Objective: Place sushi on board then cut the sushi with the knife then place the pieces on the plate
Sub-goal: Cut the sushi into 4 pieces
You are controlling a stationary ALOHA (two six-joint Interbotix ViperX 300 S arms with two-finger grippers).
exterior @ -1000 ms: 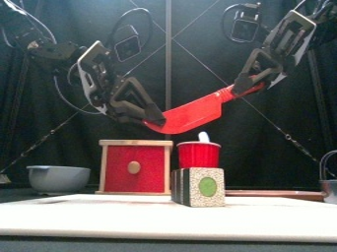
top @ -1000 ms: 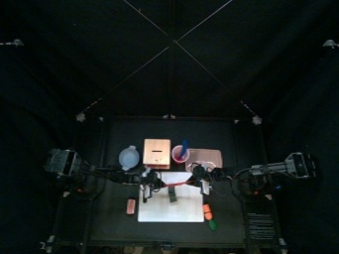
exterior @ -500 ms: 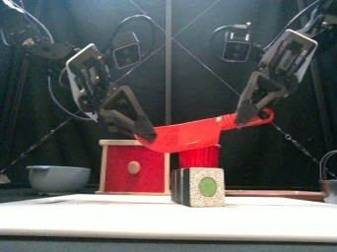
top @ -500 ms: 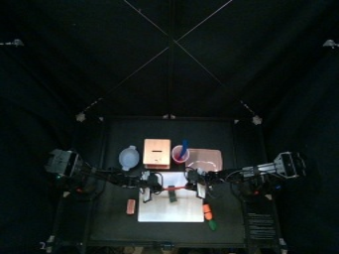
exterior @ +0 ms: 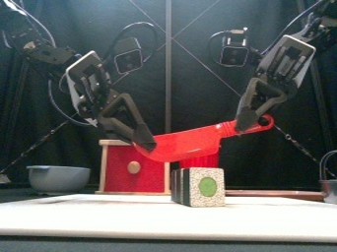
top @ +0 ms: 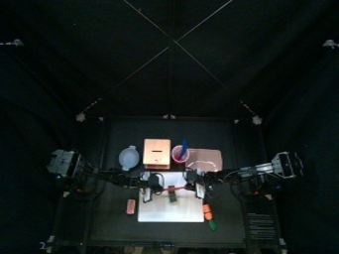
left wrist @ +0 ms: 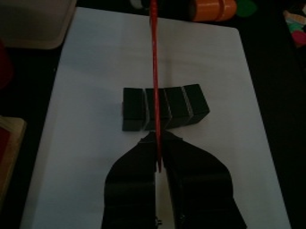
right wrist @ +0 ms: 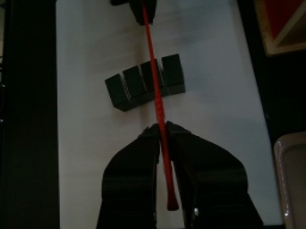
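Left gripper (exterior: 137, 140) and right gripper (exterior: 250, 120) clamp the knife (exterior: 198, 141) by its ends just above the sushi (exterior: 198, 186), lower than before.

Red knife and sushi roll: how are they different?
The red knife is long and thin; the sushi roll is dark green and blocky. The knife hangs tilted, held by the left gripper and the right gripper; the roll sits flat on the white board. Both line up, knife over roll.
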